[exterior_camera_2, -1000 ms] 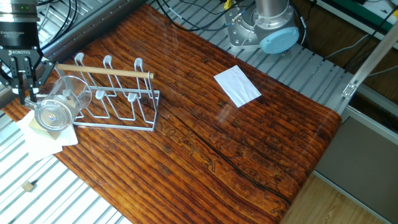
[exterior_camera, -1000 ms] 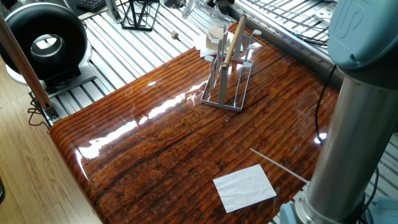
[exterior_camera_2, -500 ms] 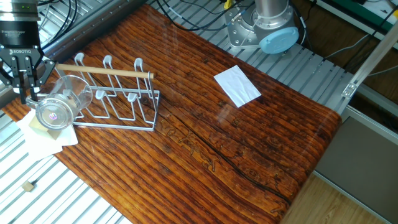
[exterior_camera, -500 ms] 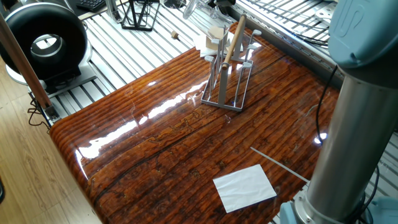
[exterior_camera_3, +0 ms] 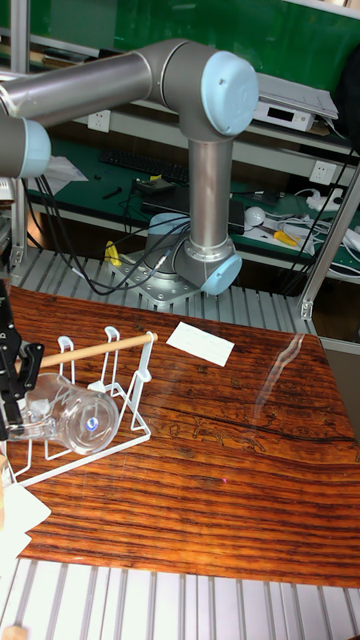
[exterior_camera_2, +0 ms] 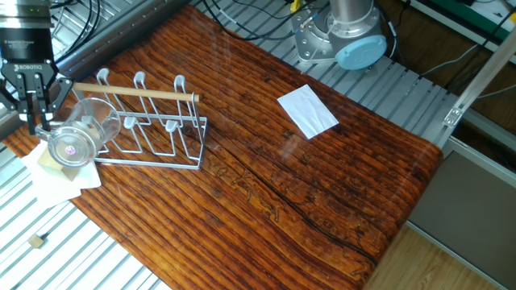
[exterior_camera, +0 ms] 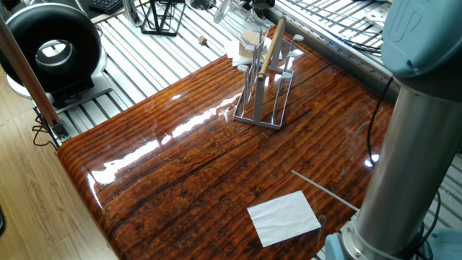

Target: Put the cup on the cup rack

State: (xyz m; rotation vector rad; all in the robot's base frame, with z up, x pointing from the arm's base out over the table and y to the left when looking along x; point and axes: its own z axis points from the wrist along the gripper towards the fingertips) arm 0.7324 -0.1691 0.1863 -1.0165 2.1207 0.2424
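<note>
The cup (exterior_camera_2: 76, 137) is clear glass with a thick base, so I judge it stiff, smooth and slippery, fairly heavy at the bottom, and likely to chip or crack if it knocks against the metal pegs. The safest hold looks to be across the wall near the rim, where the fingers can close on both sides of the glass.

That is not where the gripper (exterior_camera_2: 31, 122) has it now. The two black fingers (exterior_camera_3: 10, 385) point down and are closed onto the cup's handle, narrowed to what the glass allows; the exact contact is hard to make out through the clear wall.

The cup hangs tipped on its side at the end of the cup rack (exterior_camera_2: 153, 121), off the table (exterior_camera_2: 266, 185), with its thick base pointing away from the rack toward the camera in the other fixed view. It sits just beside the end peg, below the wooden handle (exterior_camera_2: 133, 93) of the rack and above a pale pad (exterior_camera_2: 56, 181) at the table corner. Whether the peg is already inside the mouth I cannot tell.
</note>
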